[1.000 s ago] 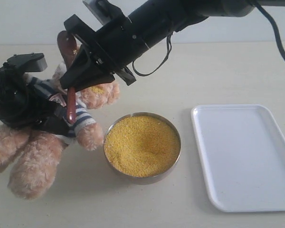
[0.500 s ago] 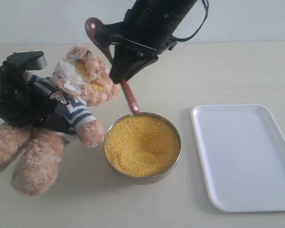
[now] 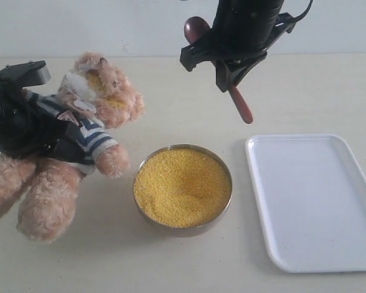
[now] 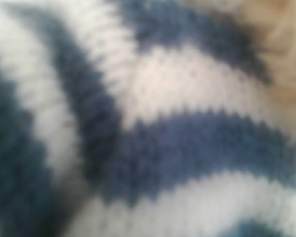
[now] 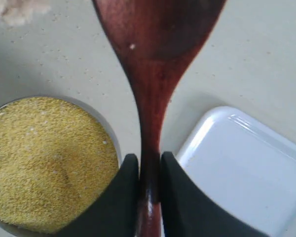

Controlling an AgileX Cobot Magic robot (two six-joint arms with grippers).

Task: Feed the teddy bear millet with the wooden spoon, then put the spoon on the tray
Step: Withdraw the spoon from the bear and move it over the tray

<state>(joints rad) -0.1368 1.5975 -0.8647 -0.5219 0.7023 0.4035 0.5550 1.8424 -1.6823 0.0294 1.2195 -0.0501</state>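
Observation:
The teddy bear (image 3: 91, 91) leans at the left, with yellow grains stuck to its muzzle. My left gripper (image 3: 55, 143) grips its striped torso; the left wrist view shows only the blurred navy-and-white shirt (image 4: 177, 148), and the fingers are hidden. My right gripper (image 3: 229, 76) hangs in the air and is shut on the wooden spoon (image 3: 241, 107). The spoon's bowl points up and back, and its handle tip points down over the gap between bowl and tray. In the right wrist view the black fingers (image 5: 123, 197) pinch the spoon (image 5: 150, 74) by its handle. The millet (image 3: 183, 186) fills the metal bowl (image 3: 227, 168). The white tray (image 3: 317, 201) lies to the right.
The right wrist view shows the millet (image 5: 44, 158) on one side of the spoon and the tray corner (image 5: 241, 168) on the other, with loose grains scattered on the beige tabletop (image 3: 189, 256).
My right arm has swung right, away from the bear's face, carrying the spoon to above the gap between bowl and tray. The bear has shifted slightly left.

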